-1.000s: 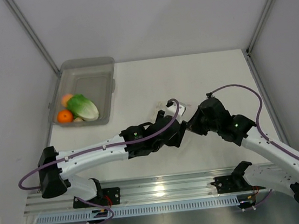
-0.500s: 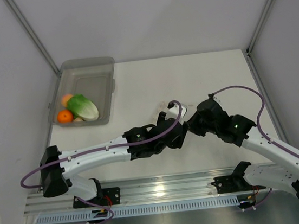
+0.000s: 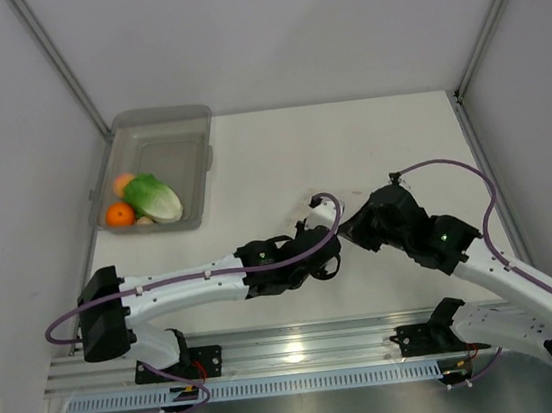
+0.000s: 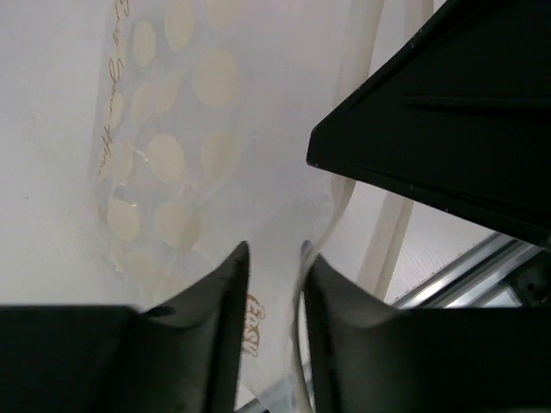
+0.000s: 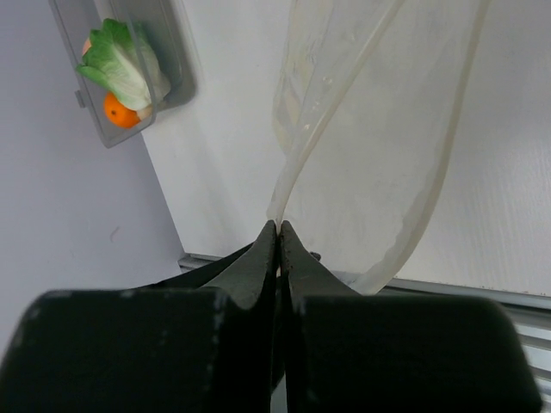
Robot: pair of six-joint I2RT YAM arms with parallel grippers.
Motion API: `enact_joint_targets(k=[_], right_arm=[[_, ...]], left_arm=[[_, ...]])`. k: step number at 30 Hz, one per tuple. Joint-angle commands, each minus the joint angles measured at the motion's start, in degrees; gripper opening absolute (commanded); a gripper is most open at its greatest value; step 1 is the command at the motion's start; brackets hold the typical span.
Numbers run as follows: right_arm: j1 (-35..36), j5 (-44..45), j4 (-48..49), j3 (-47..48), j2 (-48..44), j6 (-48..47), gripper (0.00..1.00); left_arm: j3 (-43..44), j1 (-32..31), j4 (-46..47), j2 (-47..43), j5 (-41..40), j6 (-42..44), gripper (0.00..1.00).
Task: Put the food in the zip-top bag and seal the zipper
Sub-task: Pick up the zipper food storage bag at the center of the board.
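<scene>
desk [image 3: 349,147]: white top. both arms reach in from its near edge and meet close to the middle of that edge.
right arm [image 3: 484,261]: stretches from the near right corner toward the middle of the desk, with a purple cable looped over it.
left arm [image 3: 185,286]: lies low along the near edge, from the near left corner toward the middle.
bin [image 3: 164,114]: grey translucent box at the far left corner of the desk. it holds all the food.
zip-top bag [image 5: 379,129]: clear film by the middle of the near edge, between the two grippers and well apart from the bin. its mouth is parted and the two rims curve away from each other. pale round dots and gold script are printed on it.
lettuce [image 3: 154,197]: green head in the near half of the bin.
left gripper [image 4: 274,254]: jaws stand a little apart with an edge of the bag film running through the gap. they are not pressed onto it.
right gripper [image 5: 277,225]: jaws are together, pinching one rim of the bag at their tips.
orange fruits [image 3: 120,215]: one is in the bin's near left corner, touching the lettuce. the second fruit [image 3: 124,182] is just beyond it, at the left wall.
pale lump [image 3: 144,221]: a small beige bit at the bin's near wall, between the orange and the lettuce, and hard to make out.
</scene>
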Motion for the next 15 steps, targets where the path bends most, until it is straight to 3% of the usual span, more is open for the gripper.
enact_joint_targets(k=[1,3,4,5,7,10,13,15], right_arm=[[0.4,0.4,1.9,2.4,-1.0,-0.2,0.00],[0.3,0.1,1.8,2.5,-0.9,-2.2,0.02],[0.3,-0.2,2.1,2.5,-0.8,-3.5,0.08],[0.3,-1.2,2.2,2.8,-0.2,-6.5,0.22],[0.3,-1.3,-0.2,3.7,0.3,-8.8,0.46],[0.4,-0.5,-3.2,5.9,-0.1,-13.1,0.54],[0.4,1.2,-5.2,7.1,-2.5,-15.3,0.75],[0.4,2.2,-6.5,7.4,-4.8,-15.3,0.83]], left_arm=[[-0.1,-0.4,1.8,0.2,-1.9,-0.2,0.29],[0.1,-0.3,1.7,0.0,-1.8,0.1,0.13],[0.5,-0.2,1.6,0.0,-1.6,0.0,0.06],[0.7,0.1,1.4,-0.2,-1.0,0.0,0.01],[1.3,0.7,0.4,-0.5,-0.2,-0.7,0.00],[1.7,1.6,-1.2,-1.0,0.5,-2.2,0.01],[1.7,1.8,-1.3,-1.8,0.4,-2.6,0.01],[2.1,1.9,-1.5,-2.0,0.2,-2.7,0.01]])
